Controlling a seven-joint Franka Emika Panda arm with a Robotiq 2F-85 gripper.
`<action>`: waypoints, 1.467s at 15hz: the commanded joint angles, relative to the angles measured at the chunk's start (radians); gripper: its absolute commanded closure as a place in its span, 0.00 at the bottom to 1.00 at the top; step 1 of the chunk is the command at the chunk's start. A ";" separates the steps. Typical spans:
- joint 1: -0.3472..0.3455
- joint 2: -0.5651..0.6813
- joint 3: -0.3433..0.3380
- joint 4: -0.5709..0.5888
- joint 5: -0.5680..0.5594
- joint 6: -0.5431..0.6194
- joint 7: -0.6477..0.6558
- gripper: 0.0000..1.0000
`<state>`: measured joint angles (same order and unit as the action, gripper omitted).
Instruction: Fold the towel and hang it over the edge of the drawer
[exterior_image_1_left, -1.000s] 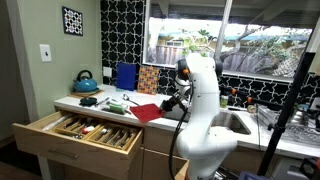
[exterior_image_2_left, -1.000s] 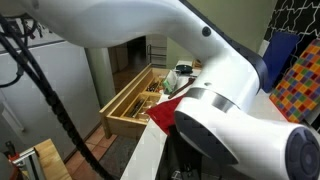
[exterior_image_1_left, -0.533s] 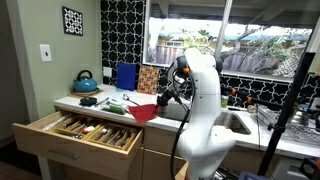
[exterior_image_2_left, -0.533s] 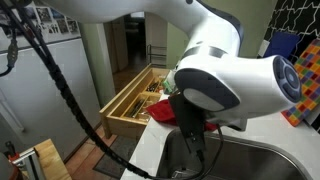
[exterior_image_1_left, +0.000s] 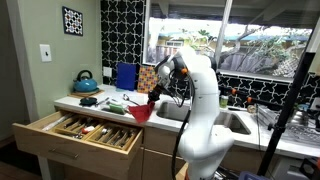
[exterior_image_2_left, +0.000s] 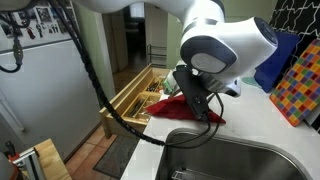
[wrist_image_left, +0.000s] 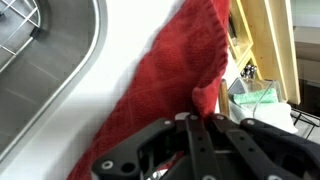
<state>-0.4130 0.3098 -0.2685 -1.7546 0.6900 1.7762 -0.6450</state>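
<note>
1. Gripper (wrist_image_left: 203, 113): the jaws are closed on a raised fold of the towel (wrist_image_left: 168, 82). In an exterior view the gripper (exterior_image_1_left: 156, 95) stands just above the tabletop (exterior_image_1_left: 98, 106), and the towel (exterior_image_1_left: 143, 110) hangs from it in a limp, tapering shape.
2. Towel: in the wrist view, the red cloth spreads away from the gripper across the white tabletop (wrist_image_left: 95, 105). It lies between the sink (wrist_image_left: 40, 60) and the drawer (wrist_image_left: 262, 50), and its far end reaches the tabletop edge beside the drawer.
3. Drawer: the drawer (exterior_image_1_left: 70, 135) is pulled open below the tabletop edge, and utensils lie in its divided compartments. No part of the towel lies over its front panel.
4. Surroundings: a teal kettle (exterior_image_1_left: 86, 81) and a blue cutting board (exterior_image_1_left: 126, 76) stand at the back of the tabletop, well apart from the towel.
</note>
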 joint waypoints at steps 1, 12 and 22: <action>0.009 0.070 0.035 0.084 -0.017 0.015 0.029 0.99; 0.005 0.208 0.127 0.221 0.010 0.145 0.124 0.99; -0.015 0.239 0.192 0.271 0.072 0.168 0.051 0.40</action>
<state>-0.4065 0.5276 -0.0964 -1.5096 0.7281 1.9288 -0.5615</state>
